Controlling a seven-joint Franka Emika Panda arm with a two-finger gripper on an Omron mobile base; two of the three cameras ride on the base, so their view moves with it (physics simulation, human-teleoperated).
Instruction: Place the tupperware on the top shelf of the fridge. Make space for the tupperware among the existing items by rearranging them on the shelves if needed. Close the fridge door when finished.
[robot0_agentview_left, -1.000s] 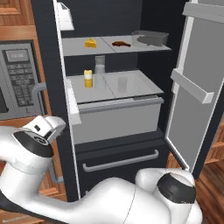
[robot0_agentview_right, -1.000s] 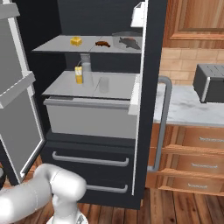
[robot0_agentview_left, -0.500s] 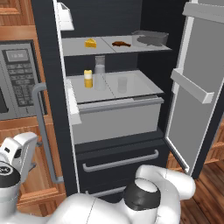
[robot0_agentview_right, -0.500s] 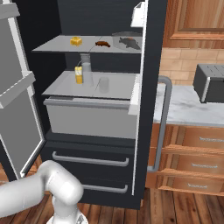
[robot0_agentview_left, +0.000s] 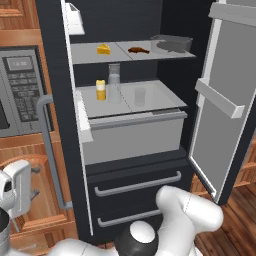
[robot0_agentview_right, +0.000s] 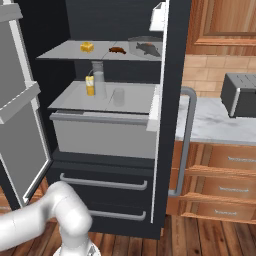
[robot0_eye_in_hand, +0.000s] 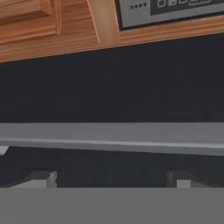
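The black fridge (robot0_agentview_left: 135, 185) stands open. On its top shelf (robot0_agentview_left: 120, 54) the dark-grey tupperware (robot0_agentview_left: 171, 45) (robot0_agentview_right: 145, 48) sits at the right end, beside a brown morsel (robot0_agentview_left: 138, 50) and a yellow cheese wedge (robot0_agentview_left: 103, 49). One level lower stand a yellow-and-white jar (robot0_agentview_left: 101, 90) and two clear glasses (robot0_agentview_left: 114, 82) (robot0_agentview_left: 140, 96). My gripper (robot0_agentview_left: 36, 181) is low at the left, next to the left door's grey bar handle (robot0_agentview_left: 47, 150). In the hand view the gripper (robot0_eye_in_hand: 111, 179) is open, holding nothing, with the handle (robot0_eye_in_hand: 113, 138) lying across just beyond the fingertips (robot0_eye_in_hand: 43, 178).
A silver microwave (robot0_agentview_left: 15, 90) sits in wood cabinetry left of the fridge. The right fridge door (robot0_agentview_left: 220, 100) swings wide open. A grey toaster (robot0_agentview_right: 240, 95) stands on the marble counter (robot0_agentview_right: 215, 125) above wooden drawers (robot0_agentview_right: 220, 185).
The arm has swung down and to the left, bringing the hand low beside the left door's handle. The items inside the fridge have not moved.
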